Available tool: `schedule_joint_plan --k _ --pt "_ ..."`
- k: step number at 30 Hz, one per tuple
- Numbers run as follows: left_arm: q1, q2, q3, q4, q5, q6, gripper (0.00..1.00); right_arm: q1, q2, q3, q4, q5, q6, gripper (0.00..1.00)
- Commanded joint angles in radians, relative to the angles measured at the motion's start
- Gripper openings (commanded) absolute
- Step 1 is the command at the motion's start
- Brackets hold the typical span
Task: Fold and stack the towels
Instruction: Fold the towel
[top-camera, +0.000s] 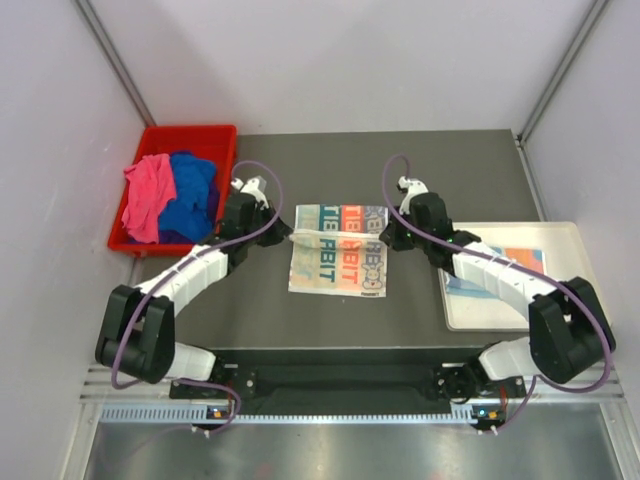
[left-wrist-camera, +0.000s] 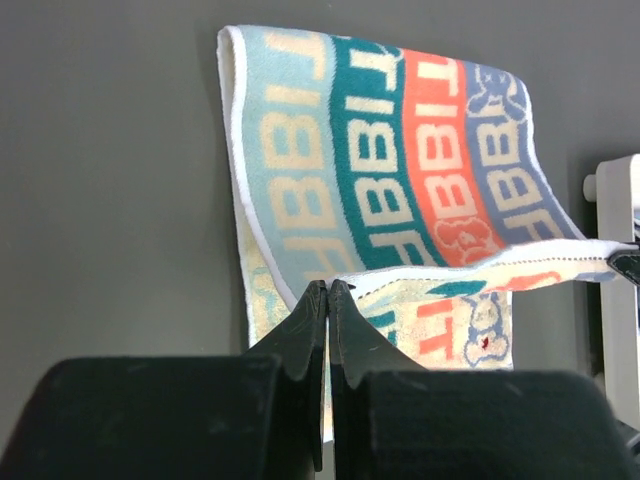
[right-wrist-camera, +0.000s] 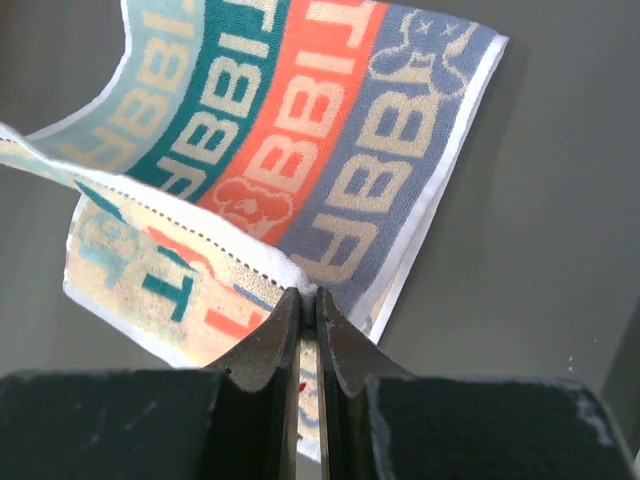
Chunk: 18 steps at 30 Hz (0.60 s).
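Note:
A cream towel with teal and orange lettering (top-camera: 338, 250) lies mid-table, partly folded over itself. My left gripper (top-camera: 282, 232) is shut on its left corner; the left wrist view shows the towel (left-wrist-camera: 400, 170) with its edge pinched at the gripper (left-wrist-camera: 329, 287). My right gripper (top-camera: 388, 236) is shut on the right corner; the right wrist view shows the towel (right-wrist-camera: 300, 110) with its hem held at the gripper (right-wrist-camera: 308, 294). The held edge hangs stretched between both grippers above the lower layer. A pink towel (top-camera: 150, 195) and a royal blue towel (top-camera: 195, 190) lie in the red bin.
The red bin (top-camera: 190, 133) stands at the back left. A white flat tray (top-camera: 560, 240) at the right holds a folded patterned towel (top-camera: 520, 258) under the right arm. The tray's edge shows in the left wrist view (left-wrist-camera: 618, 200).

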Motion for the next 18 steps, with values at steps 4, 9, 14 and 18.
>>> schedule_joint_plan --k 4,9,14,18 --pt "-0.023 -0.079 -0.024 -0.018 -0.003 0.019 0.00 0.027 -0.086 -0.028 0.021 0.037 0.017 0.00" --pt "-0.032 -0.131 -0.050 -0.058 0.000 0.027 0.00 0.036 -0.112 -0.051 0.006 0.042 0.020 0.00" --pt "-0.043 -0.166 -0.068 -0.093 -0.004 0.033 0.00 0.054 -0.135 -0.069 0.003 0.039 0.030 0.00" --pt "-0.052 -0.175 -0.096 -0.096 -0.001 0.033 0.00 0.066 -0.142 -0.091 0.006 0.047 0.037 0.00"
